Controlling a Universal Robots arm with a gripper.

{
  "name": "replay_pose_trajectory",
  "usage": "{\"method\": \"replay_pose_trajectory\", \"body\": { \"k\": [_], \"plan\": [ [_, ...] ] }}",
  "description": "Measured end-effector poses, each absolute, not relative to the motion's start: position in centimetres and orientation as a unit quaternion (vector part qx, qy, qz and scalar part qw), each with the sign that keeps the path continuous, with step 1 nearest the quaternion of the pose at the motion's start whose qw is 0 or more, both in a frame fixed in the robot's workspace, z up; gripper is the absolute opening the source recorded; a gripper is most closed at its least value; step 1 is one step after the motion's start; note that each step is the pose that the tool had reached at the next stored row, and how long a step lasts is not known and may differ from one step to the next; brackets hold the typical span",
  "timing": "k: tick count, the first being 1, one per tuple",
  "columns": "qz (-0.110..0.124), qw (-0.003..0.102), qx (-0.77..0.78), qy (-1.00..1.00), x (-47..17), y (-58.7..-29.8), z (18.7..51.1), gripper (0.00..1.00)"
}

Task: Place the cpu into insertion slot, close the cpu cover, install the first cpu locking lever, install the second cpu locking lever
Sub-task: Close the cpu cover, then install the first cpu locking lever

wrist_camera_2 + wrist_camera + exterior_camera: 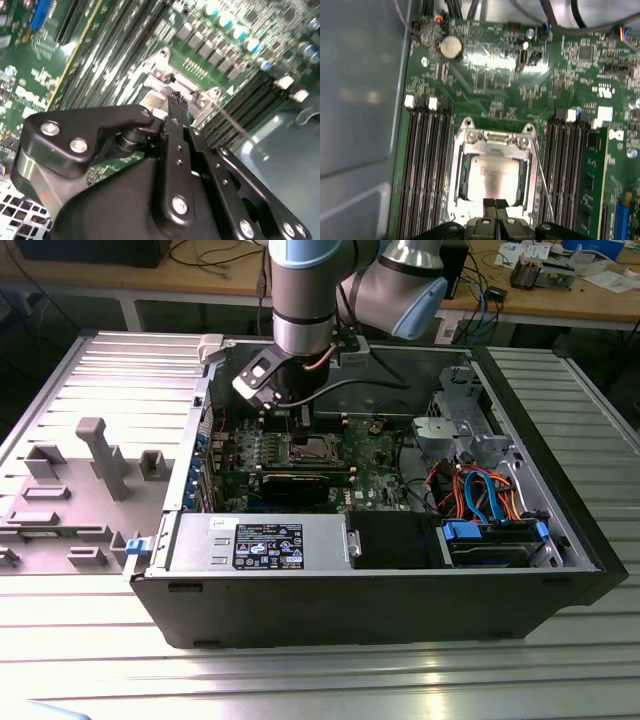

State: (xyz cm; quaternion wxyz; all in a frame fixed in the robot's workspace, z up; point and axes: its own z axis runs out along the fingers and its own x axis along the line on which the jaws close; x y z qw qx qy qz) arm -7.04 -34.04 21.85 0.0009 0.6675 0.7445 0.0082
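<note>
**Hidden or unclear.** In the first wrist view the near edge of the insertion slot [454, 165] is cut off behind the hand [496, 204], whose black fingertips rise over that edge. In the second wrist view the hand's dark body [175, 100] covers most of the slot [162, 75], leaving one metal end with two corners and their screws exposed. In the exterior view the arm [305, 300] reaches down into the open computer case [350, 590] on the ribbed tabletop [300, 680], and only its fingers screen part of the slot area [308, 448]. A thin wire lever [541, 175] runs along one side of the slot, beside the memory slots [425, 170]. Whether it is latched cannot be told.

**Hand.** The fingertips are pressed together, with nothing seen between them.

**Task objects.** The cpu [492, 177] lies flat inside the slot on the green motherboard [485, 65], silver top upward. The cpu cover [461, 180] appears to lie down around it, the chip showing through its window. The closed fingertips stand at the slot's edge, just beside the cpu. Contact with the cover cannot be judged.
</note>
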Motion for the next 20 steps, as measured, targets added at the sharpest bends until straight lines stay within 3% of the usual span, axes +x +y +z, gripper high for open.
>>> {"method": "replay_pose_trajectory", "body": {
  "k": [20],
  "plan": [
    [0.008, 0.001, 0.667, 0.745, -5.3, -34.0, 21.9, 0.11]
  ]
}}
